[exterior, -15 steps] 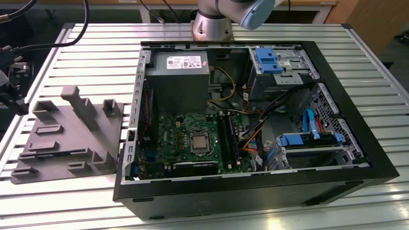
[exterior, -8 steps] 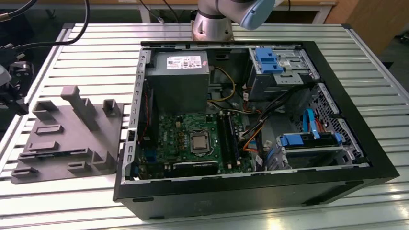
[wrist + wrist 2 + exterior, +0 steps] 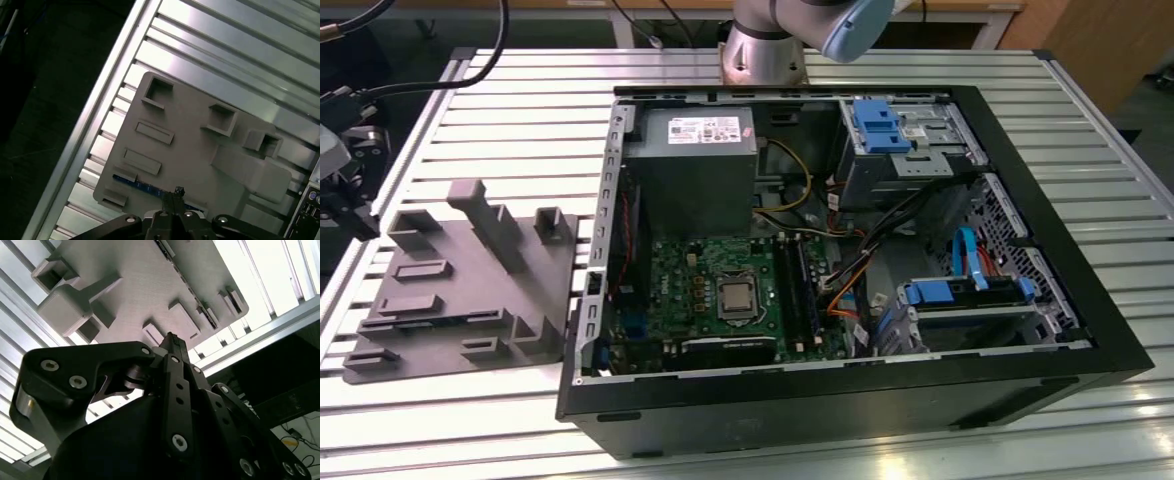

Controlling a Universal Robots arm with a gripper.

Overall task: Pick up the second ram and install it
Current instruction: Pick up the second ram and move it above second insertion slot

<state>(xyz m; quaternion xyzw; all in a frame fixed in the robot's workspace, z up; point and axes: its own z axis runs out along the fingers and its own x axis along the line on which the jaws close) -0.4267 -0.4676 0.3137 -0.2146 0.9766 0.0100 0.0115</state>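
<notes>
The second ram (image 3: 142, 185) shows as a thin dark strip with a bluish edge, standing on edge in a slot of the grey fixture tray (image 3: 200, 150). In the second wrist view the ram (image 3: 199, 302) is a dark line along the tray's (image 3: 140, 285) far side. My gripper (image 3: 177, 193) hangs well above the tray, over the ram's slot, and its black fingers (image 3: 172, 342) are pressed together with nothing between them. In the exterior view the tray (image 3: 454, 290) lies at the left of the open computer case (image 3: 854, 400), whose green motherboard (image 3: 707, 290) has long black slots (image 3: 795, 290).
The case also holds a grey power supply (image 3: 691, 160), blue drive brackets (image 3: 881, 125) and loose orange and black cables (image 3: 847, 285). The tray carries raised blocks (image 3: 487, 225). Everything rests on a ribbed aluminium table (image 3: 520, 100) whose edge (image 3: 95, 105) runs close to the tray.
</notes>
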